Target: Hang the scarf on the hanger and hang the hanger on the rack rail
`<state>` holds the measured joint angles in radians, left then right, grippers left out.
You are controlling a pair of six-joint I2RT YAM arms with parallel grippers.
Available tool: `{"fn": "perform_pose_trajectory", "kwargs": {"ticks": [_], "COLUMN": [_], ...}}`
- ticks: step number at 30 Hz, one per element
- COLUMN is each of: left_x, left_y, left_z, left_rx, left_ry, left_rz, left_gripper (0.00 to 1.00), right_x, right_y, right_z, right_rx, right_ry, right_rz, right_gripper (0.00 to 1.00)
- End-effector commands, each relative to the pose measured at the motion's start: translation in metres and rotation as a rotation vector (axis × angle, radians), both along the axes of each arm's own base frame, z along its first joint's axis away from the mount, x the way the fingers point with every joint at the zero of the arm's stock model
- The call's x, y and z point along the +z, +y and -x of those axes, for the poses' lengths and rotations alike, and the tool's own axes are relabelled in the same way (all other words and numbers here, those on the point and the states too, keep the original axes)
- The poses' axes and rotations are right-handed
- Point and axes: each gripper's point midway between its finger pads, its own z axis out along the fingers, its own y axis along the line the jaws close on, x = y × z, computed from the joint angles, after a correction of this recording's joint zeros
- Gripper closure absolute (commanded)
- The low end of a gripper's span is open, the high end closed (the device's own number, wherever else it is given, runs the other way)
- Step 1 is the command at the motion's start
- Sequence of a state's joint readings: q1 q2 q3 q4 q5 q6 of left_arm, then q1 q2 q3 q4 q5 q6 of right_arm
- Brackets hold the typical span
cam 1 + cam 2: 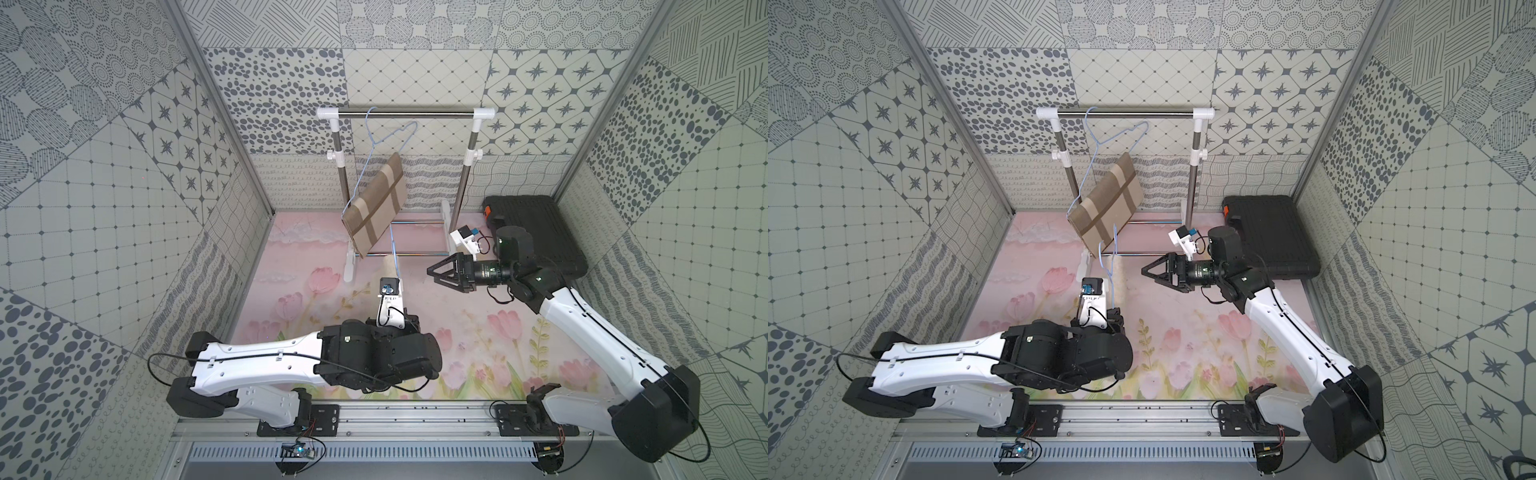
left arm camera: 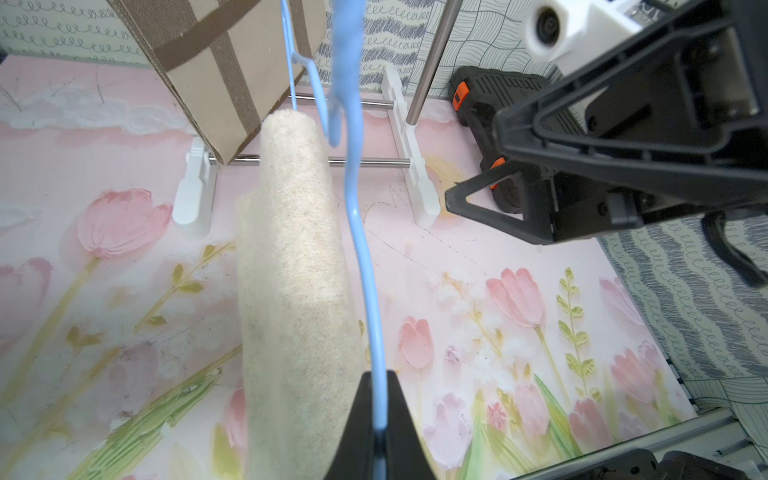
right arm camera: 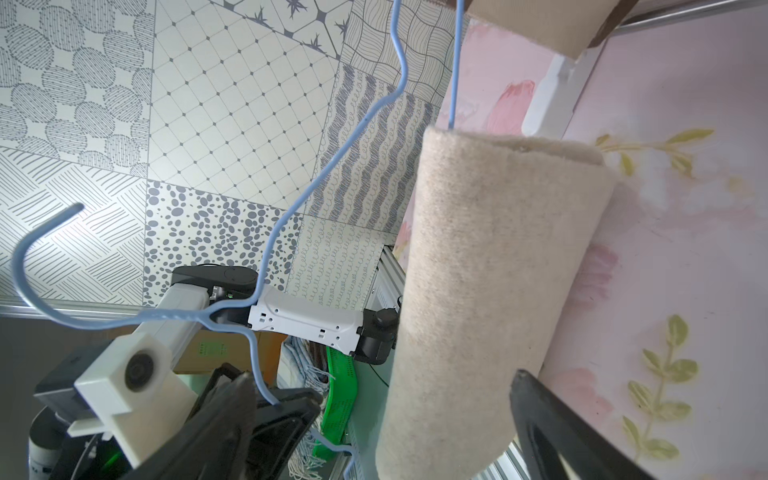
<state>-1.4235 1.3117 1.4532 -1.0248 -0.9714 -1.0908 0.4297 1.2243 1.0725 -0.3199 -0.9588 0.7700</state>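
Note:
A cream scarf (image 2: 295, 291) hangs folded over the bar of a light-blue wire hanger (image 2: 361, 257). My left gripper (image 2: 380, 419) is shut on one of the hanger's shoulder wires and holds it up above the floral table. In a top view the hanger (image 1: 1114, 249) rises from that gripper (image 1: 1115, 313), with the scarf (image 1: 1119, 274) beside it. My right gripper (image 1: 431, 274) stands open just right of the scarf, tips toward it. In the right wrist view the scarf (image 3: 490, 270) hangs in front of the wide-apart fingers (image 3: 544, 415), untouched, and the hanger's hook (image 3: 37, 257) is free in the air.
A clothes rack (image 1: 407, 112) stands at the back. On its rod hangs another blue hanger (image 1: 368, 124) carrying a tan cloth with brown stripes (image 1: 378, 203), close to the held hanger. A black case (image 1: 536, 232) lies at the back right, behind my right arm.

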Motion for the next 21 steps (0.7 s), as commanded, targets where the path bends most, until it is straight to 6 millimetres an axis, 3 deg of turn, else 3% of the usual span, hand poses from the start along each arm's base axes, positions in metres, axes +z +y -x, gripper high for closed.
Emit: {"fn": "perform_pose_trajectory", "kwargs": {"ticks": [1, 9, 16, 21], "left_x": [0.037, 0.073, 0.112, 0.125], "left_y": [0.028, 0.031, 0.011, -0.006], "left_z": [-0.009, -0.015, -0.031, -0.054], "left_rx": [-0.003, -0.062, -0.18, -0.244], "left_ry": [-0.09, -0.031, 0.003, 0.057], "left_rz": [-0.146, -0.146, -0.168, -0.123], "left_gripper": [1.0, 1.0, 1.0, 1.0], "right_x": [-0.007, -0.016, -0.015, -0.01], "right_y": [-0.008, -0.011, -0.017, -0.024], "right_z": [0.001, -0.001, -0.008, -0.015], "right_rx": [-0.015, -0.031, -0.06, -0.082], "right_ry": [0.008, 0.029, 0.024, 0.015], "right_rz": [0.036, 0.049, 0.052, 0.044], "right_gripper": [0.03, 0.03, 0.03, 0.03]}}
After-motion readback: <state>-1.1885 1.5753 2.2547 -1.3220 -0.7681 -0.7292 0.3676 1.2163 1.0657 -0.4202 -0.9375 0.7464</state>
